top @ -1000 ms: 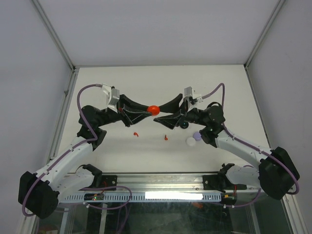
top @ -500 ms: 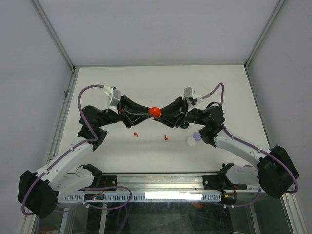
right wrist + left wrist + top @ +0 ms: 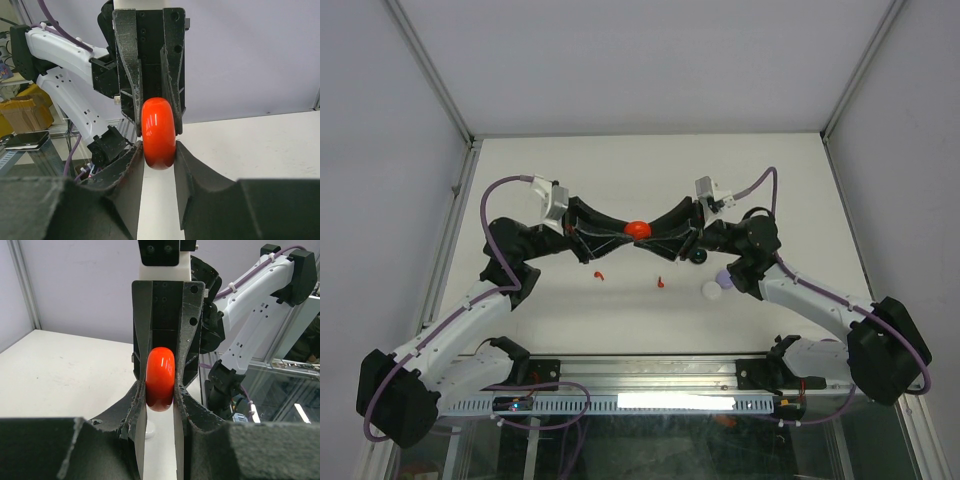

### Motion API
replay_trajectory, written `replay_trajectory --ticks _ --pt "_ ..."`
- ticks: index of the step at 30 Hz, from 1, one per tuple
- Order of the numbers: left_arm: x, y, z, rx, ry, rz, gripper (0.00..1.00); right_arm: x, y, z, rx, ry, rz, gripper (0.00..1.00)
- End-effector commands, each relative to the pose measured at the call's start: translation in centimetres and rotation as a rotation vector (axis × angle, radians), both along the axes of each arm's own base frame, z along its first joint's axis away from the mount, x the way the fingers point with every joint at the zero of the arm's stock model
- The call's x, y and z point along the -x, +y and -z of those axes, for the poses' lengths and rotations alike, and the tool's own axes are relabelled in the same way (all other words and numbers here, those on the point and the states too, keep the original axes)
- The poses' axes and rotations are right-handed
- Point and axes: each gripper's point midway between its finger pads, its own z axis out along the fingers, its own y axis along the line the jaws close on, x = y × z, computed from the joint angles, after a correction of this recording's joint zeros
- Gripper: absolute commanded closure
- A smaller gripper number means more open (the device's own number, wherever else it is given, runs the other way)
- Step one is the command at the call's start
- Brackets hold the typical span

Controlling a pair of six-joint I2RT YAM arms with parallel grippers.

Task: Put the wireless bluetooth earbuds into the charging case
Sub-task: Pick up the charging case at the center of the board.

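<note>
A red earbud (image 3: 599,274) and its twin (image 3: 661,283) lie loose on the desk (image 3: 620,170), at seven and five o'clock of the red charging case (image 3: 638,228), clamped aloft by both the left fingers (image 3: 127,412) and right fingers (image 3: 131,167). The glossy shell looks hard, light and slippery; the buds likely need a stem pinch.

White arm links (image 3: 460,320), black joints (image 3: 390,392), lilac cables (image 3: 484,215), rough black fingers (image 3: 194,407).
</note>
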Motion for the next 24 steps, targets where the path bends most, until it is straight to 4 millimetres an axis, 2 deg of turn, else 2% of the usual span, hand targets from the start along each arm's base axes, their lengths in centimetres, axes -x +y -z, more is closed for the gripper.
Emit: replay_trajectory --ticks 1,8,12,13,16,19,24 --pt "-0.1 -0.1 0.0 -0.01 -0.047 -0.023 1.0 1.3 0.0 -3.4 -0.068 -0.087 -0.044 0.71" --pt "-0.3 0.0 0.5 -0.061 -0.076 -0.051 1.0 1.2 0.2 -2.9 -0.035 -0.082 -0.049 0.78" --pt "-0.5 0.1 0.6 -0.099 -0.091 -0.069 1.0 1.0 0.3 -2.5 -0.006 -0.083 -0.036 0.98" --pt "-0.6 0.2 0.6 -0.105 -0.092 -0.075 0.93 0.9 0.3 -2.3 -0.001 -0.086 -0.035 1.0" --pt "-0.4 0.4 0.3 -0.102 -0.094 -0.082 0.86 0.8 0.3 -1.9 0.012 -0.092 -0.028 1.0" --pt "-0.2 0.4 -0.1 -0.093 -0.076 -0.078 0.72 0.7 0.3 -1.5 0.026 -0.1 -0.02 1.0" --pt "-0.4 0.4 -0.3 -0.096 -0.049 -0.085 0.54 0.6 0.4 -1.2 0.034 -0.114 -0.016 1.0"
